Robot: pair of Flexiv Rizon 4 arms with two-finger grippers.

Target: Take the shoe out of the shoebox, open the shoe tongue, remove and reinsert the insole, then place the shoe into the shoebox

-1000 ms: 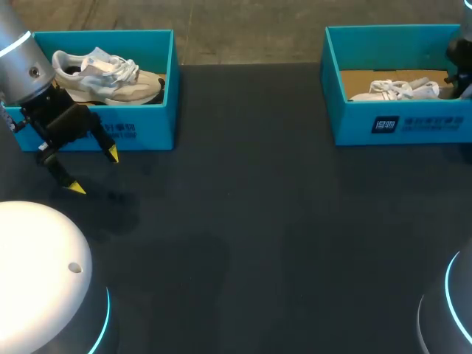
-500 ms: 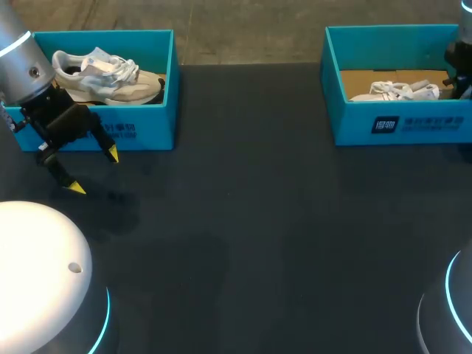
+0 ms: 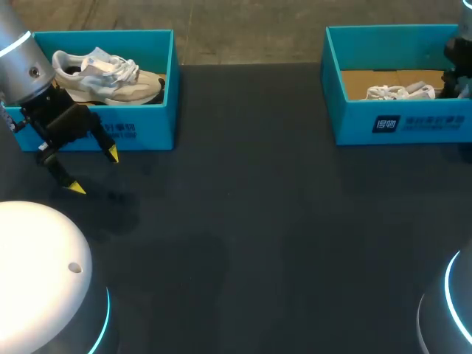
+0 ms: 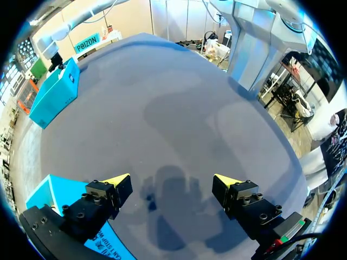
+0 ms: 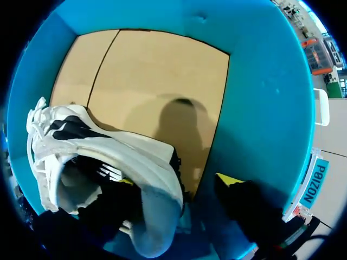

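Observation:
The right blue shoebox holds a white shoe lying low on its cardboard floor. My right arm hangs over that box's right end. In the right wrist view my right gripper is open: one finger sits inside the white shoe at its heel, the other stands clear of the heel, near the box wall. The left shoebox holds a beige and white shoe. My left gripper hovers open and empty over the table in front of that box.
In the left wrist view, the open left gripper looks across the bare dark table; a corner of the near box lies beside one finger and the far box stands across the table.
My right gripper has opened and the white shoe has settled lower into the right box. The left arm has not moved.

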